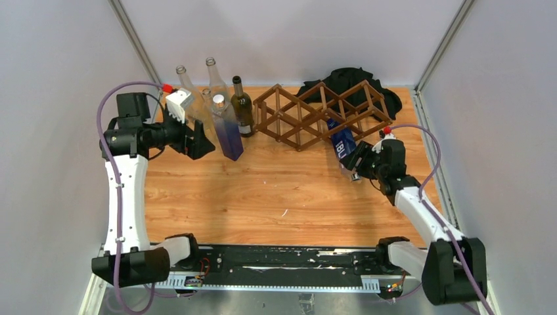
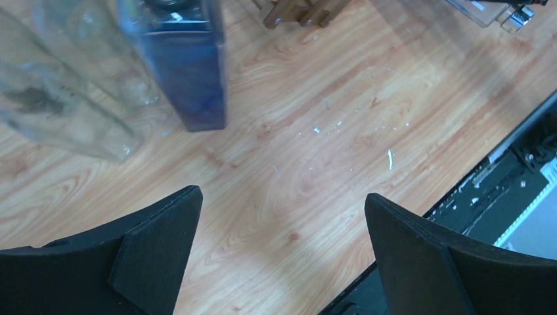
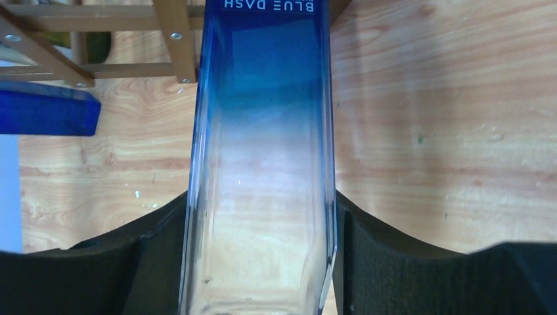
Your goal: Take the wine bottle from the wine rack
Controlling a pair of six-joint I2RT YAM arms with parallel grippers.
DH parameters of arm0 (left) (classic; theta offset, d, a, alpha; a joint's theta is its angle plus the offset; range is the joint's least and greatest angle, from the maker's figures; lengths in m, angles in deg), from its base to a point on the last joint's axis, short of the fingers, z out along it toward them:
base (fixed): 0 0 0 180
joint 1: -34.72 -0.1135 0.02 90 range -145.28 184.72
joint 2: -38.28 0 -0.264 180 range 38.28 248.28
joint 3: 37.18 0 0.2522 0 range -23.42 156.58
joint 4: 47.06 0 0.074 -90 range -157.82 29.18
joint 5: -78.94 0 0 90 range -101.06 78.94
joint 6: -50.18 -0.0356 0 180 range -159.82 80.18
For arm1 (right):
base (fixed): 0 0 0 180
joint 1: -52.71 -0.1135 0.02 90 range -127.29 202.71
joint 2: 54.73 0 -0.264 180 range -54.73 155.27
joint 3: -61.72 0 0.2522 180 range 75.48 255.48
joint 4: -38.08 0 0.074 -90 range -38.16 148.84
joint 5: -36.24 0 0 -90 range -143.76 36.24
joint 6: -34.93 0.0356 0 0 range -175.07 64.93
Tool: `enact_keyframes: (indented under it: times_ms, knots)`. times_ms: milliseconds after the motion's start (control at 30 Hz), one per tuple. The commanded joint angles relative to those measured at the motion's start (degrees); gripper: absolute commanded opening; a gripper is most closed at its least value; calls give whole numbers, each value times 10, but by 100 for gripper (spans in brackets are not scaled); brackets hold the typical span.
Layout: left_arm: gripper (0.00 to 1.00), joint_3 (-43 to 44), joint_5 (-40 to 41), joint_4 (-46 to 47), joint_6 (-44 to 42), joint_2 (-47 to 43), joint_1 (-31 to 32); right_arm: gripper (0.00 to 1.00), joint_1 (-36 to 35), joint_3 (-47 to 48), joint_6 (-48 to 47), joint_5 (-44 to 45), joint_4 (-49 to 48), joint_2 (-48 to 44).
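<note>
The dark brown lattice wine rack [image 1: 315, 113] stands at the back middle of the wooden table. A blue-tinted square bottle [image 1: 342, 144] sticks out of the rack's front right cell, neck toward me. My right gripper [image 1: 358, 164] is shut on this bottle's clear neck end; in the right wrist view the bottle [image 3: 263, 144] fills the gap between both pads, with rack slats [image 3: 172, 39] above. My left gripper [image 1: 200, 139] is open and empty, left of a standing blue square bottle [image 1: 228, 131]; that bottle also shows in the left wrist view [image 2: 187, 59].
A dark green bottle [image 1: 242, 108] and clear glass bottles [image 1: 187, 88] stand at the back left. A black cloth [image 1: 351, 82] lies behind the rack. Grey walls enclose the table. A black rail [image 1: 282, 259] runs along the near edge.
</note>
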Motion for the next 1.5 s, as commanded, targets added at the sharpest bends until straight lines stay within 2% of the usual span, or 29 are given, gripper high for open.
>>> enact_keyframes:
  times_ms: [0,233,333,567,833,1167,1267,1367,1467]
  knots:
    - [100,0,15,0,-33,-5,44,0,-9,-30,22,-32,52,-88]
    - [100,-10,36,0,-86,8,153,0,-17,-67,68,-44,175,-284]
    - [100,-16,93,-1,-106,11,218,0,-17,-61,90,-39,250,-362]
    - [100,-8,145,-1,-139,30,300,0,-18,-19,128,-46,391,-437]
    - [100,-37,136,-1,-225,0,347,0,-17,61,120,-79,502,-445]
    - [100,-55,106,2,-329,-53,416,0,-19,84,147,-242,448,-376]
    - [100,-80,117,5,-347,-65,452,0,-42,108,153,-250,428,-345]
    - [100,-111,125,50,-327,-77,474,0,-81,121,175,-245,392,-312]
    - [100,-150,131,129,-293,-102,483,0,-171,138,199,-202,342,-266]
